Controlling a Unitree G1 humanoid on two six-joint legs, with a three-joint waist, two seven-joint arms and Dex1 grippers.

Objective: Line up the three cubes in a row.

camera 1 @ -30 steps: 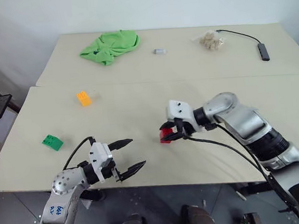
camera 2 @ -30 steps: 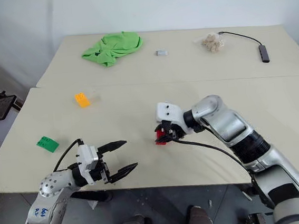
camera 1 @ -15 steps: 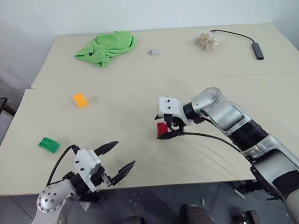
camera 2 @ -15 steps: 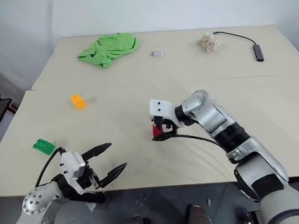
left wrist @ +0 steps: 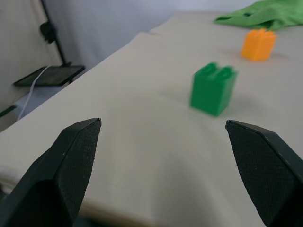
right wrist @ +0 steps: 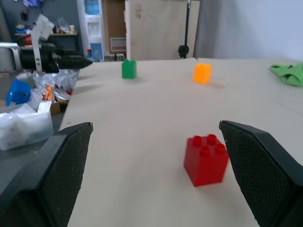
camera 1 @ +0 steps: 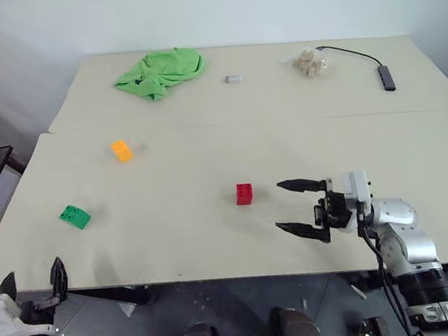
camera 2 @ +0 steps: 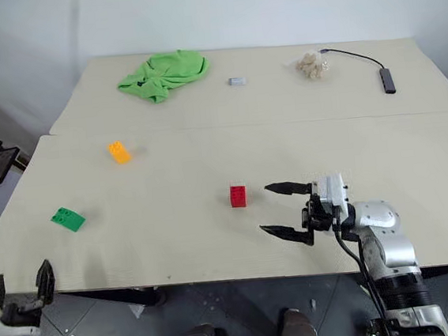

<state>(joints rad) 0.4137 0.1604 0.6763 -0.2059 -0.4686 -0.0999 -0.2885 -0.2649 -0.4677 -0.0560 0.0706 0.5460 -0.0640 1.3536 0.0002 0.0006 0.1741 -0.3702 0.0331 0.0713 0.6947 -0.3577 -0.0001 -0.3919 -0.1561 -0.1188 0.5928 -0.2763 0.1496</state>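
The right gripper [camera 1: 293, 206] has let go of the red cube [camera 1: 244, 193] and is now sitting just right of it, jaws spread. The left gripper [camera 1: 33, 282] has swung off the bench's [camera 1: 215, 240] front-left corner, jaws spread. Three cubes are lying apart: red mid-bench, green cube [camera 1: 75, 216] and orange-yellow cube [camera 1: 122, 150] to the left.

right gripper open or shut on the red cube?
Open. The right gripper has its fingers spread wide, nothing between them; the red cube sits free on the table, apart from it.
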